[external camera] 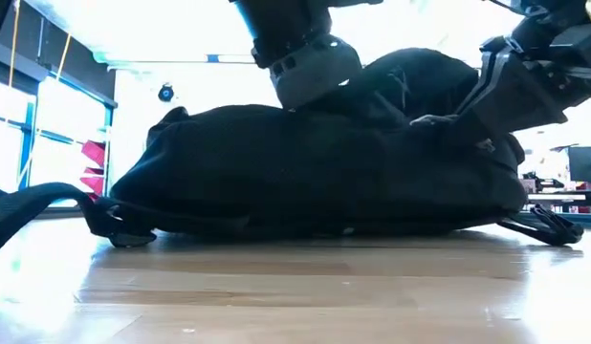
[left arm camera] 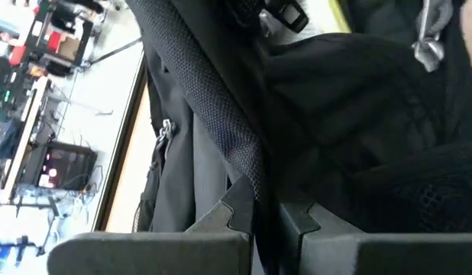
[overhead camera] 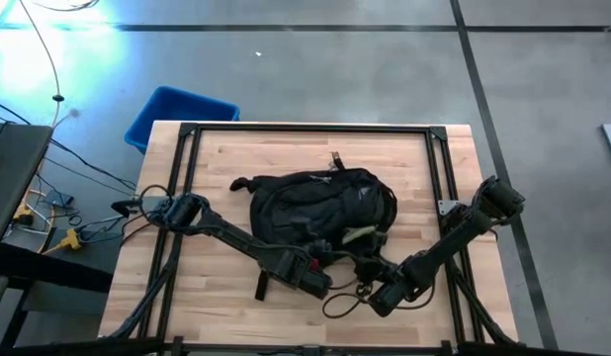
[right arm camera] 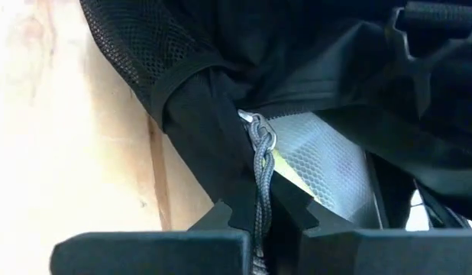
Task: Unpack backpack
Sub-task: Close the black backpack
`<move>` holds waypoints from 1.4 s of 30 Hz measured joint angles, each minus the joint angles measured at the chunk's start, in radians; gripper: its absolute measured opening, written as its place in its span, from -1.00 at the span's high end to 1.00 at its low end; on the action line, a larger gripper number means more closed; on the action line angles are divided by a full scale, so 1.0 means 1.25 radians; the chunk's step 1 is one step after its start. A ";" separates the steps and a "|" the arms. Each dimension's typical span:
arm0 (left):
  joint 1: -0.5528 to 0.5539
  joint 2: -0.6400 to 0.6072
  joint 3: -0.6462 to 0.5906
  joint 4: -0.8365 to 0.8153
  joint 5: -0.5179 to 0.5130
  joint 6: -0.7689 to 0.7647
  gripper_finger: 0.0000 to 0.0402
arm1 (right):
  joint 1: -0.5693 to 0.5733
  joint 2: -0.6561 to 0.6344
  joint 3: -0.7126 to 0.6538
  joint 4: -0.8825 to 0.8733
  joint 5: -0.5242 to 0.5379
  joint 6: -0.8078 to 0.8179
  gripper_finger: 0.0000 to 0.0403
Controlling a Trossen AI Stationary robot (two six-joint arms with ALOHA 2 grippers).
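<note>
Black backpack (overhead camera: 315,208) lies mid-bench. My left fingers (left arm camera: 263,221) pinch its fabric edge, right fingers (right arm camera: 259,218) clamp the zipper cord (right arm camera: 262,179); I should pull steadily along the zip.

Blue bin (overhead camera: 177,114) beyond wooden table (overhead camera: 226,163)

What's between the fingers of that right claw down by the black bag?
In the right wrist view, a grey braided zipper cord of the backpack runs between the shut right gripper; black fabric lies beside it.
</note>
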 joint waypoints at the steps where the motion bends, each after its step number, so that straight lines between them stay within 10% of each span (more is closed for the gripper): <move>1: -0.005 0.000 0.008 0.004 0.007 0.031 0.94 | 0.000 0.000 0.000 0.002 -0.004 0.002 1.00; 17: -0.127 0.001 0.117 0.220 0.072 0.191 0.14 | -0.029 0.000 0.000 0.020 -0.032 0.016 1.00; 36: -0.011 0.036 -0.062 0.387 0.169 0.117 0.16 | -0.024 0.000 0.000 0.056 -0.033 -0.006 1.00; 42: 0.000 0.041 -0.061 0.341 0.163 0.073 0.55 | -0.021 0.000 -0.001 0.099 -0.044 -0.054 1.00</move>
